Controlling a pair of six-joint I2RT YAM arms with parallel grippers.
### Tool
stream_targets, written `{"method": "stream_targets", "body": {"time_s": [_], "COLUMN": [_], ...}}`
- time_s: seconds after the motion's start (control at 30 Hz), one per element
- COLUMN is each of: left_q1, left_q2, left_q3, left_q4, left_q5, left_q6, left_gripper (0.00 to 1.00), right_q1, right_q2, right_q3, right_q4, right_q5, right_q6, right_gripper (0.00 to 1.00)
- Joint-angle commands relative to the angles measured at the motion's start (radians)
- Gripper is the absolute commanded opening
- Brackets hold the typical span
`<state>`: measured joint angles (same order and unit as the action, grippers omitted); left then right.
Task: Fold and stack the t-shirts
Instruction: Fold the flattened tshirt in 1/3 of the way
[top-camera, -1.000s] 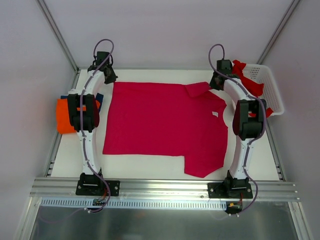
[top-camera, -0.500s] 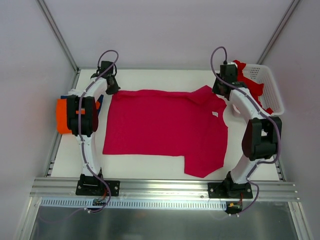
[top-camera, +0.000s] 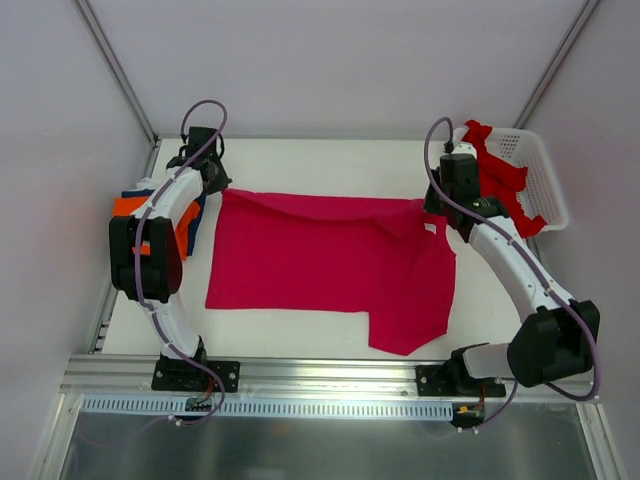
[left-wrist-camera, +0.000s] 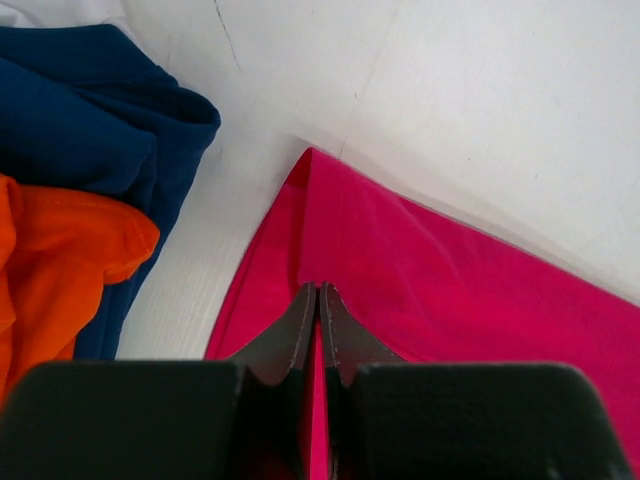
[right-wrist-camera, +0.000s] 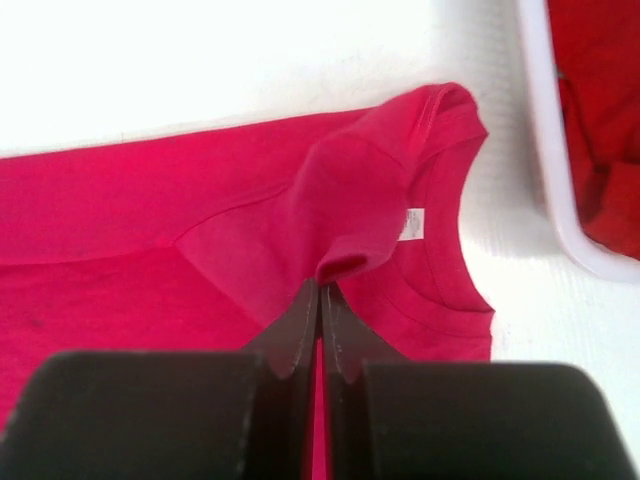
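Observation:
The crimson-pink t-shirt (top-camera: 320, 260) lies spread on the white table, its far edge lifted and folding toward me. My left gripper (top-camera: 222, 187) is shut on its far left corner (left-wrist-camera: 318, 290). My right gripper (top-camera: 436, 205) is shut on the far right shoulder by the collar (right-wrist-camera: 322, 285); the white label (right-wrist-camera: 411, 223) shows. Folded orange (top-camera: 130, 210) and navy (top-camera: 195, 205) shirts sit at the left edge; they also show in the left wrist view, orange (left-wrist-camera: 60, 260) and navy (left-wrist-camera: 90, 110). A brighter red shirt (top-camera: 500, 175) hangs from the basket.
The white lattice basket (top-camera: 545, 180) stands at the far right, its rim (right-wrist-camera: 545, 150) close to my right gripper. Bare table shows behind the shirt (top-camera: 320, 160) and along the front edge (top-camera: 290, 330).
Both grippers have drawn the shirt's far edge toward the near side, lifting it off the table. The right arm's elbow has swung out to the right and down; the left elbow moved left.

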<state>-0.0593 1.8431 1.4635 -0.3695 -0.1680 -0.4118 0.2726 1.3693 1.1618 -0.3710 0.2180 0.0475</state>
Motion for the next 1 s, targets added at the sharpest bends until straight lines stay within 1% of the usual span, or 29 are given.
{"method": "stream_targets", "body": {"time_s": [0.0, 0.3, 0.57, 0.8, 0.83, 0.87, 0.9, 0.93, 0.97], "left_q1": [-0.004, -0.004, -0.004, -0.005, -0.005, -0.007, -0.008, -0.008, -0.013], "left_q2": [-0.065, -0.045, -0.028, 0.004, 0.008, 0.014, 0.016, 0.018, 0.016], "left_q3": [-0.032, -0.086, -0.094, -0.075, -0.077, -0.081, -0.084, -0.089, -0.1], "left_q4": [0.015, 0.012, -0.014, -0.081, -0.095, -0.101, -0.106, -0.109, -0.109], "left_q5": [-0.033, 0.012, -0.007, -0.008, -0.01, -0.014, -0.016, -0.016, -0.018], "left_q6": [-0.007, 0.007, 0.024, 0.027, 0.027, 0.025, 0.025, 0.025, 0.024], "left_gripper": [0.0, 0.0, 0.0, 0.01, 0.06, 0.21, 0.27, 0.29, 0.4], "right_q1": [0.007, 0.028, 0.066, 0.106, 0.112, 0.116, 0.117, 0.123, 0.126], "right_q2": [-0.071, -0.111, -0.144, -0.18, -0.188, -0.187, -0.19, -0.193, -0.194], "right_q3": [-0.017, -0.112, -0.223, -0.277, -0.278, -0.28, -0.283, -0.286, -0.287], "right_q4": [-0.046, -0.077, -0.101, -0.158, -0.167, -0.175, -0.19, -0.198, -0.203], "right_q5": [0.057, 0.058, 0.06, 0.141, 0.147, 0.162, 0.17, 0.178, 0.19], "right_q6": [-0.006, 0.005, 0.038, 0.071, 0.074, 0.078, 0.081, 0.084, 0.086], "right_gripper": [0.01, 0.01, 0.01, 0.01, 0.01, 0.01, 0.01, 0.01, 0.0]}}
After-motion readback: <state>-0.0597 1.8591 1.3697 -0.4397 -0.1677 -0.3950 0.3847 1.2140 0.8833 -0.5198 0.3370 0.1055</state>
